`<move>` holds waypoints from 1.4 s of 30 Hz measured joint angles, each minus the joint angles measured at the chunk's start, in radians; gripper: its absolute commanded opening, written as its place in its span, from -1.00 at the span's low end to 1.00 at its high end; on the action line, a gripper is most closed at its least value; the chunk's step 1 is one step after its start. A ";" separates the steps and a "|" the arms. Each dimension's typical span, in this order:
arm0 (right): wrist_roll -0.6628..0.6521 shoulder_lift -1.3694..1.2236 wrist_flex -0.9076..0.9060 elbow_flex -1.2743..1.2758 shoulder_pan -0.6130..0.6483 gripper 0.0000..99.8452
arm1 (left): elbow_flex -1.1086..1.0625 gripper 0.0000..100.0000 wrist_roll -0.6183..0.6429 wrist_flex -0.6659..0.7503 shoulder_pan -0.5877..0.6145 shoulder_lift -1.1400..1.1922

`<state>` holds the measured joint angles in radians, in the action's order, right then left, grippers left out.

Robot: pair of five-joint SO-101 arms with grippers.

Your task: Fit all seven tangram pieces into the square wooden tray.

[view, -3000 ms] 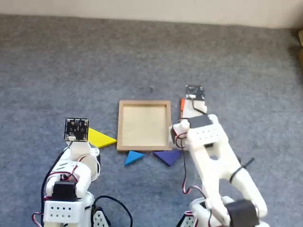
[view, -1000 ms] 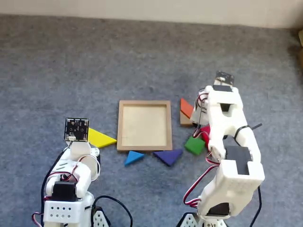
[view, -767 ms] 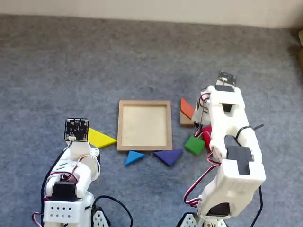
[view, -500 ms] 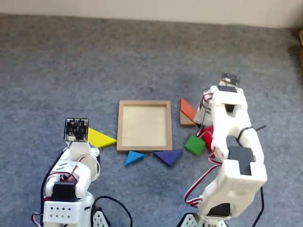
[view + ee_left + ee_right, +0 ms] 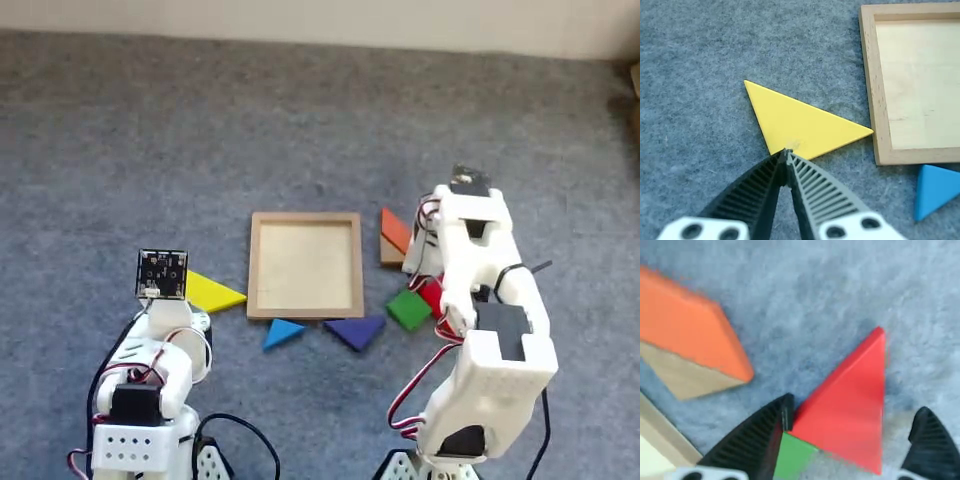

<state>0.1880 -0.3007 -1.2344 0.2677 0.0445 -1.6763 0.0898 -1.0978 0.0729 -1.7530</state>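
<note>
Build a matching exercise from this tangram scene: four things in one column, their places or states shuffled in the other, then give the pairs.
Things
1. yellow triangle
2. red triangle
3. blue triangle
4. wooden tray

Places or states
a. holds no pieces yet
b. straddled by the open right gripper
c. at the tip of the shut left gripper
d. on the carpet beside the purple piece, just off the tray's near edge

Pairs: 1-c, 2-b, 3-d, 4-a
</note>
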 measured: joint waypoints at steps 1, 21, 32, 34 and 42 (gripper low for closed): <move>-0.009 0.000 -0.011 0.000 0.000 -0.28 | 0.000 -0.98 0.000 0.000 0.000 0.000; -0.097 0.000 -0.069 0.014 0.038 -0.28 | 0.000 -0.98 0.000 0.000 0.000 0.000; -0.115 -0.005 -0.075 0.015 0.038 -0.38 | 0.000 -0.98 0.000 0.000 0.000 0.000; -0.115 -0.005 -0.075 0.015 0.038 -0.42 | 0.000 -0.98 0.000 0.000 0.000 0.000; -0.115 -0.005 -0.078 0.012 0.038 -0.49 | 0.000 -0.98 0.000 0.000 0.000 0.000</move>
<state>0.0729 -0.3053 -1.3126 0.2800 0.0829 -1.6763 0.0898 -1.0978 0.0729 -1.7530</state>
